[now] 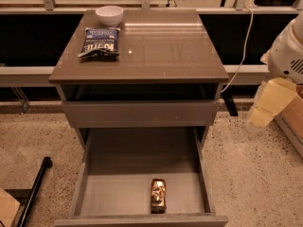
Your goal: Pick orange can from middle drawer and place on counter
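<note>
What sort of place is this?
Probably a robot test lab, not a home: a lone cabinet on speckled floor, an orange can in its middle drawer, and the gripper at the right edge.

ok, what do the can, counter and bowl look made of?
Can: likely metal, shiny printed skin.
Counter: glossy slab, laminate or stone; reflects light streaks.
Bowl: smooth white, ceramic or plastic.
Gripper, off to the counter's right: cream, plastic-looking.
</note>
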